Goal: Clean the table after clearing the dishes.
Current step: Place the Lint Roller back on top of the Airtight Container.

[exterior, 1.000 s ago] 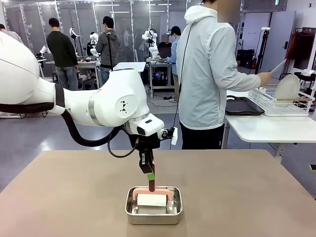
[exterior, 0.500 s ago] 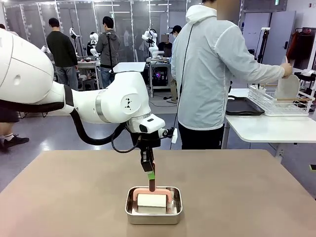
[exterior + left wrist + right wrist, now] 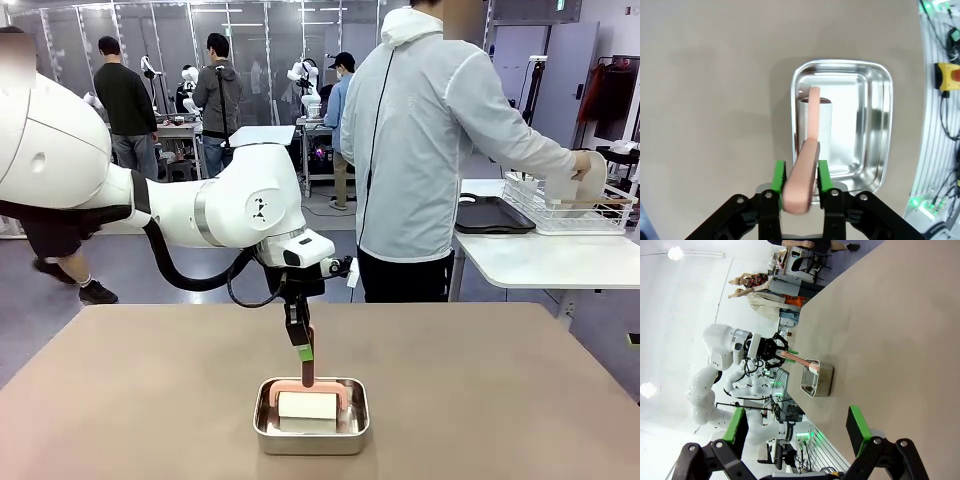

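the left gripper hangs over the near middle of the plain matte taupe-brown counter, its green-padded jaws set on either side of the salmon-pink handle of a white lint roller; whether they clamp it or have just let go cannot be told. the roller's white roll sits in the small rectangular steel pan. the right gripper stands with jaws wide apart and nothing between them. at the white side table, a person in a pale jacket handles a round white plate at the wire rack, beside a dark tray.
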Robot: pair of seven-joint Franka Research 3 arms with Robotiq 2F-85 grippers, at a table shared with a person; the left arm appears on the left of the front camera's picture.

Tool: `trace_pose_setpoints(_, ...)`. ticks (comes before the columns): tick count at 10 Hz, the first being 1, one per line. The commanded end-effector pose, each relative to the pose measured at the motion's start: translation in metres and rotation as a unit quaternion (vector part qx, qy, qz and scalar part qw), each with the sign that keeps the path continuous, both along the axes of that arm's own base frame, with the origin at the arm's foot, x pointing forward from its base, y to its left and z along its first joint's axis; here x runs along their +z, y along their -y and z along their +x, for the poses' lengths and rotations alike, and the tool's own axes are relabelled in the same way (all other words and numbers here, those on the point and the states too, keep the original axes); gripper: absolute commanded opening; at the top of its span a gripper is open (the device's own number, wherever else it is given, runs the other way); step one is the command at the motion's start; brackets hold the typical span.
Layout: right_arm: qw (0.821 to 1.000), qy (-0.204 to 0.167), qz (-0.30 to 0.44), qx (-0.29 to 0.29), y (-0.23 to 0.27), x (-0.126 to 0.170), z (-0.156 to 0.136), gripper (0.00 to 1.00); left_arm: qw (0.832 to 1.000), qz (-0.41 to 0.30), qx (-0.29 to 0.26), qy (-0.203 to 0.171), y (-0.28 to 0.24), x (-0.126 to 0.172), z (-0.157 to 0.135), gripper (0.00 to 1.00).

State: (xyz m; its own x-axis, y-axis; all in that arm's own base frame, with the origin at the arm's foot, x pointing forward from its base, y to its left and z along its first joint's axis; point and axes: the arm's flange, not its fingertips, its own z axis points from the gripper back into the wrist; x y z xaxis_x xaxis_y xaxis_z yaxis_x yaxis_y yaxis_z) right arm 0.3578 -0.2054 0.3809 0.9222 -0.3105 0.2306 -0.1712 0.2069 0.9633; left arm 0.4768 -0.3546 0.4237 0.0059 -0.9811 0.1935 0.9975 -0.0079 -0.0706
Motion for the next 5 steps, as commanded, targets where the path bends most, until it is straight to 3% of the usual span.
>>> trace_pose_setpoints(1,1.0,0.008,-0.004,0.005,0.0,0.001,-0.003,1.0,0.999,0.003,0.024,0.025,-0.001,0.003,0.005,0.62)
trace_pose_setpoints(2,1.0,0.008,-0.004,0.005,0.0,0.001,-0.003,1.0,0.999,0.002,0.025,0.031,-0.002,0.005,0.005,0.74)
trace_pose_setpoints(3,1.0,0.008,-0.004,0.005,0.0,0.001,-0.003,1.0,0.999,0.0,0.029,0.04,-0.004,0.01,0.005,0.92)
trace_pose_setpoints(4,1.0,0.008,-0.004,0.005,0.0,0.001,-0.003,1.0,0.998,-0.005,0.031,0.051,-0.007,0.016,0.005,0.79)
trace_pose_setpoints(5,1.0,0.008,-0.004,0.005,0.0,0.001,-0.003,1.0,0.997,-0.017,0.035,0.066,-0.011,0.025,0.003,1.0)
